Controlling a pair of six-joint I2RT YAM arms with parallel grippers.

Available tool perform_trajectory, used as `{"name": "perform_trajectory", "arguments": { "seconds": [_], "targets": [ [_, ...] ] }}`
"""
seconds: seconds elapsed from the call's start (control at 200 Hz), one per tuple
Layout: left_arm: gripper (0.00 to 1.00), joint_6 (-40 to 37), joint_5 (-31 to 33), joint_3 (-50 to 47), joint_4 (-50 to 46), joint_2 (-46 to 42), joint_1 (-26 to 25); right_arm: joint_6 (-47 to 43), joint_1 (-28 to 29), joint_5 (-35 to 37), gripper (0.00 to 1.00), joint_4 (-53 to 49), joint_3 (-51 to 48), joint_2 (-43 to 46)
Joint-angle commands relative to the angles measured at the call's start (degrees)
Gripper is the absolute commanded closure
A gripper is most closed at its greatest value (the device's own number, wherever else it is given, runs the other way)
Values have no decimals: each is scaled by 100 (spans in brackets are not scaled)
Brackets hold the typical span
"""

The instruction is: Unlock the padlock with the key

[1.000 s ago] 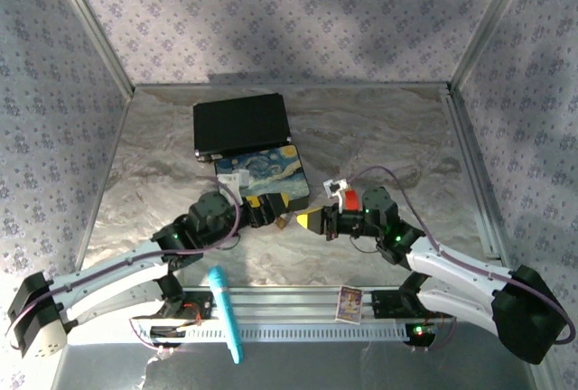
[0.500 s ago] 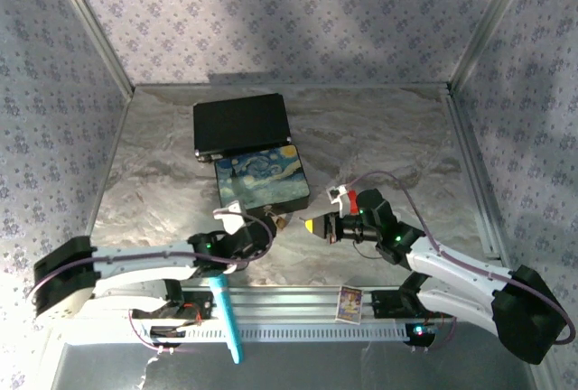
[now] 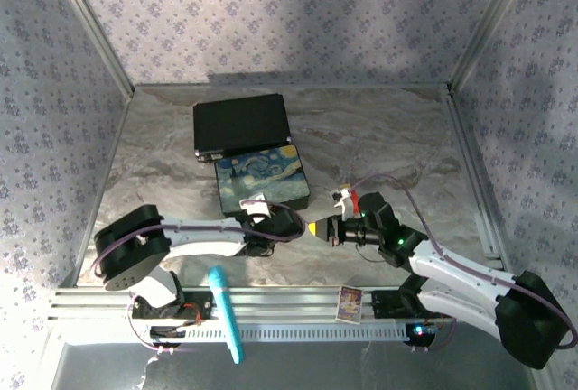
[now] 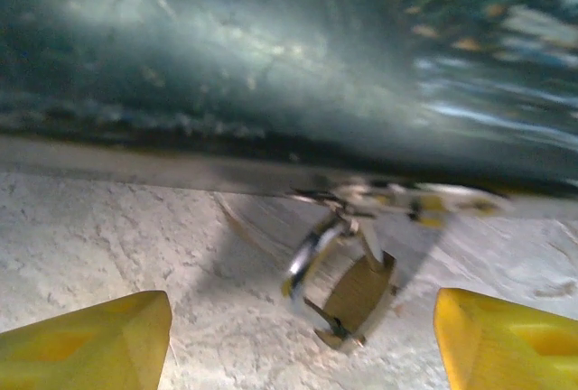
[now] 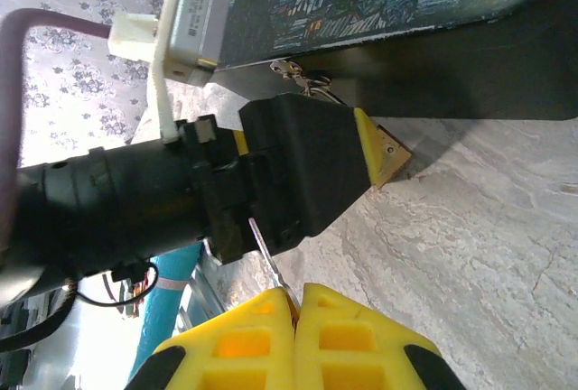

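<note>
- A tiny gold padlock (image 4: 357,292) with a thin silver loop hangs at the front edge of the blue painted box (image 4: 271,47), low by the grey marble table (image 4: 108,246).
- The left gripper (image 4: 298,343) is wide open. One yellow finger sits on each side of the padlock, and neither touches it.
- The right gripper (image 5: 298,298) is squeezed tight on the small key (image 5: 264,250). Its thin silver metal stick pokes out toward the left gripper.
- From above, both grippers meet just in front of the box.

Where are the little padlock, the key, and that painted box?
padlock (image 4: 359,292), left wrist view, on its brass body.
key (image 5: 269,259), right wrist view, on its thin metal shaft.
painted box (image 3: 262,178), top external view, on its painted lid.
</note>
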State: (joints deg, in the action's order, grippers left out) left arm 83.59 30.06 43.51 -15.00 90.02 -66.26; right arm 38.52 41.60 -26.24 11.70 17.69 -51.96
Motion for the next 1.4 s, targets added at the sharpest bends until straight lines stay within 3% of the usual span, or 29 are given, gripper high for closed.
{"name": "perform_trajectory", "arguments": {
  "seconds": [0.0, 0.6, 0.865, 1.069, 1.394],
  "targets": [
    [24, 443, 247, 107, -366, 160, 34, -20, -48, 93, 100, -98, -88, 136],
    [24, 201, 456, 187, -18, 571, 56, 68, -86, 106, 100, 121, -262, 22],
    [40, 78, 298, 121, -382, 220, 25, 96, -68, 111, 100, 233, -272, -107],
    [45, 107, -109, -322, -38, -111, 25, 110, -24, 106, 100, 474, -264, -405],
    [53, -108, -150, -645, 490, -309, 107, 123, 250, 144, 100, 874, -95, -1038]
  ]
}}
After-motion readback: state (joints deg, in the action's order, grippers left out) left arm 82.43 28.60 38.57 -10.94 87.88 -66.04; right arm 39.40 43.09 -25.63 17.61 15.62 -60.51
